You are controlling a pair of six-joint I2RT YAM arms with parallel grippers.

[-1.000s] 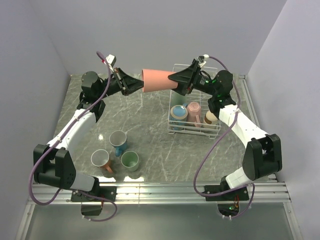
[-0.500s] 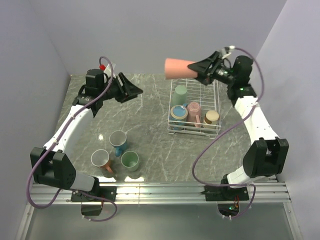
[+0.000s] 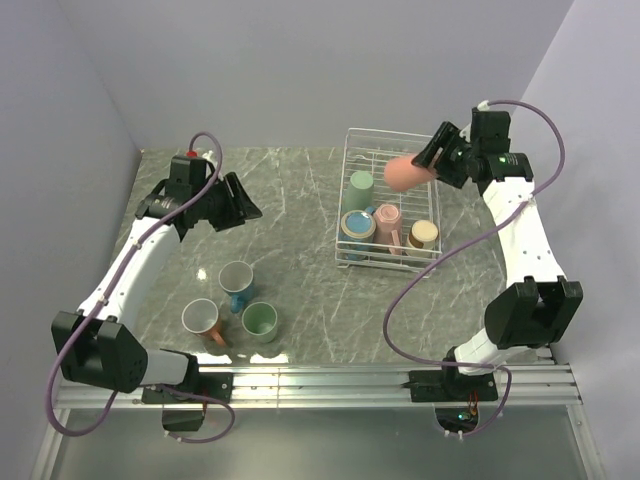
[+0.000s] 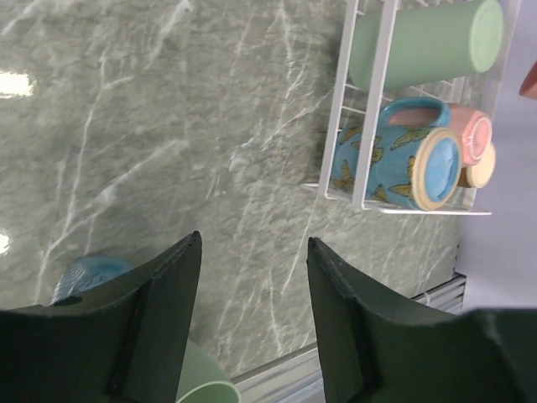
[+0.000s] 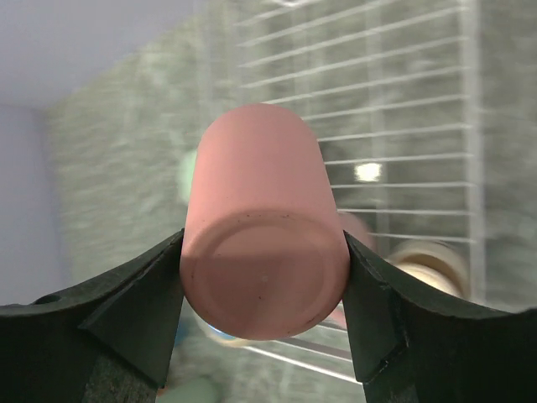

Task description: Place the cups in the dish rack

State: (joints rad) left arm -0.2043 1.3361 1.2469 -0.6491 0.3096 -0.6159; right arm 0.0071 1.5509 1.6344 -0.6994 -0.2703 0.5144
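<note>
Our right gripper holds the salmon cup over the dish rack, upper right; dropped high, it may topple racked cups.

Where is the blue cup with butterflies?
In the top view the blue butterfly cup sits in the near-left corner of the dish rack, with the green cup behind it and a pink cup on its right.

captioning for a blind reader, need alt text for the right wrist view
The right gripper clamps a salmon cup by its sides, base toward the camera. Behind it lies the white dish rack, blurred, with a cream cup inside.
</note>
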